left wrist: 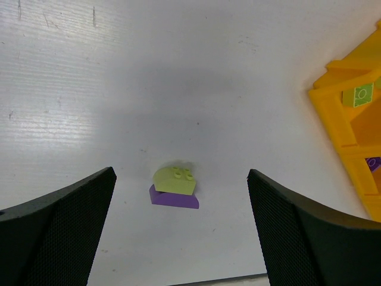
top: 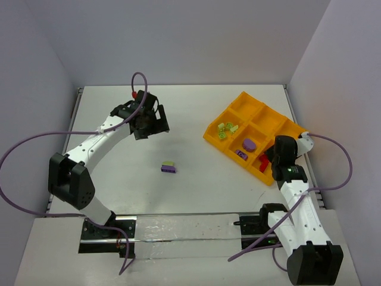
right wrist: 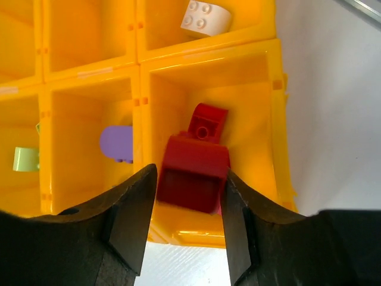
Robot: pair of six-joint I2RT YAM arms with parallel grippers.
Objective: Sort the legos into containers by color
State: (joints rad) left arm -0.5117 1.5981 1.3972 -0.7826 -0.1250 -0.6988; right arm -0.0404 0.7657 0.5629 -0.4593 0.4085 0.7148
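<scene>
Left gripper [top: 153,130]: jaws spread wide and empty, hanging over the table [top: 119,190] well to the left of the tray [top: 226,114].
Right gripper [right wrist: 190,174]: opening around a red brick [right wrist: 193,164], above the tray's near-right corner compartment.
That brick: between the opening fingers, tilted, raised off the compartment floor.
Second red brick [right wrist: 207,122]: lying on the floor of that same tray compartment.
Purple brick [right wrist: 116,143]: in the tray compartment just left of the red one.
Yellow-green bricks [top: 226,129]: clustered in the tray's near-left compartment.
Clump [top: 168,167]: one yellow-green brick stuck on a purple one, on the table left of the tray, nearer the arms' bases.
</scene>
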